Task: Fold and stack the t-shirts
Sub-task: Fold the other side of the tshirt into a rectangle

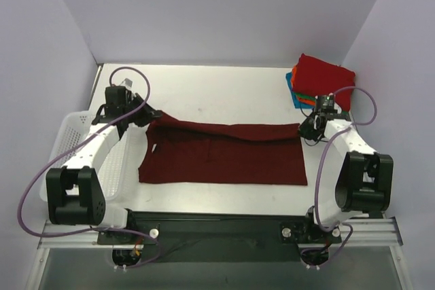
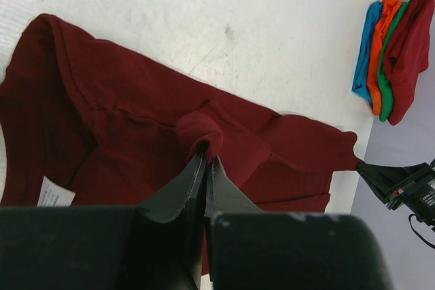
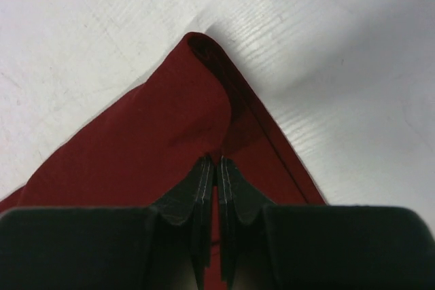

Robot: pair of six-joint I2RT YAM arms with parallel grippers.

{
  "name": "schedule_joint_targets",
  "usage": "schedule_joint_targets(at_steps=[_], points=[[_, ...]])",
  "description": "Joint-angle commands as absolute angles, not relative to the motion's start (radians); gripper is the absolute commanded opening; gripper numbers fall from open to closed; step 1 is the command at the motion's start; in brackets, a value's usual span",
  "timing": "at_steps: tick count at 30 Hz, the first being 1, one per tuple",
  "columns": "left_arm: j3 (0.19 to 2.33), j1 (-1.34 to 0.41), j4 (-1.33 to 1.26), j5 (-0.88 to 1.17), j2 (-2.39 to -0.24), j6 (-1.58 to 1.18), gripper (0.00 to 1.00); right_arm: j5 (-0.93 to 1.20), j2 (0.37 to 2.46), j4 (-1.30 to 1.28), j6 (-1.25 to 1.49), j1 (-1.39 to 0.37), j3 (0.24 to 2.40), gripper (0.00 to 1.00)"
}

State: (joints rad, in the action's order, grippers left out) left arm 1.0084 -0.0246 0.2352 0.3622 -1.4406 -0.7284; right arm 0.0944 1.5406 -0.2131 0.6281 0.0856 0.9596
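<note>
The dark maroon t-shirt (image 1: 224, 157) lies spread across the middle of the table, its far edge lifted into a fold. My left gripper (image 1: 148, 116) is shut on the shirt's far left corner; the left wrist view shows a pinch of maroon cloth (image 2: 211, 134) between the fingertips. My right gripper (image 1: 304, 127) is shut on the far right corner, with maroon cloth (image 3: 177, 120) pinched at the tips. A stack of folded t-shirts (image 1: 319, 83), bright red on top with orange, green and blue under it, sits at the back right; it also shows in the left wrist view (image 2: 394, 52).
A white mesh basket (image 1: 75, 140) stands at the table's left edge under the left arm. Purple walls close in the table on the left, back and right. The right gripper shows in the left wrist view (image 2: 401, 183).
</note>
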Motion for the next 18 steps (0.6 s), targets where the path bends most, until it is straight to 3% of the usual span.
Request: schedule_joint_targets(at_steps=[1, 18], points=[[0.974, -0.017, 0.224, 0.345, -1.362, -0.713, 0.00, 0.078, 1.454, -0.209, 0.626, 0.094, 0.904, 0.00], [0.795, -0.018, 0.232, 0.310, -1.243, -0.707, 0.00, 0.090, 1.354, -0.186, 0.614, 0.117, 0.742, 0.00]])
